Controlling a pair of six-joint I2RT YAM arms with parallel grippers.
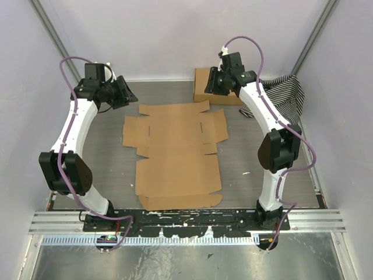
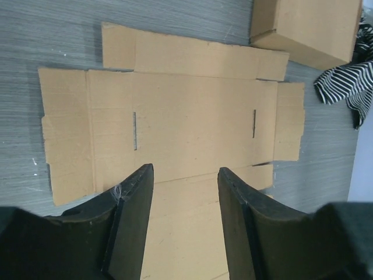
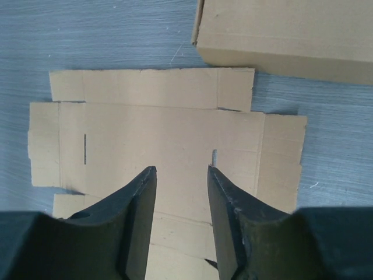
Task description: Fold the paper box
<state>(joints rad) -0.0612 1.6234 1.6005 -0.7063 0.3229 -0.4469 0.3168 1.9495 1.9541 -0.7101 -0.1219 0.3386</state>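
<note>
The paper box (image 1: pixel 175 154) lies flat and unfolded in the middle of the table, plain brown cardboard with flaps, tabs and two slits. It also shows in the left wrist view (image 2: pixel 175 122) and in the right wrist view (image 3: pixel 151 140). My left gripper (image 1: pixel 125 93) hovers high at the back left, open and empty; its fingers (image 2: pixel 131 216) frame the sheet below. My right gripper (image 1: pixel 214 81) hovers high at the back right, open and empty, fingers (image 3: pixel 137 204) over the sheet.
A ready-made flat brown cardboard box (image 1: pixel 217 87) sits at the back right, also seen in the left wrist view (image 2: pixel 309 29) and the right wrist view (image 3: pixel 285 35). A black-and-white striped cloth (image 1: pixel 287 93) lies right of it. Pale walls enclose the table.
</note>
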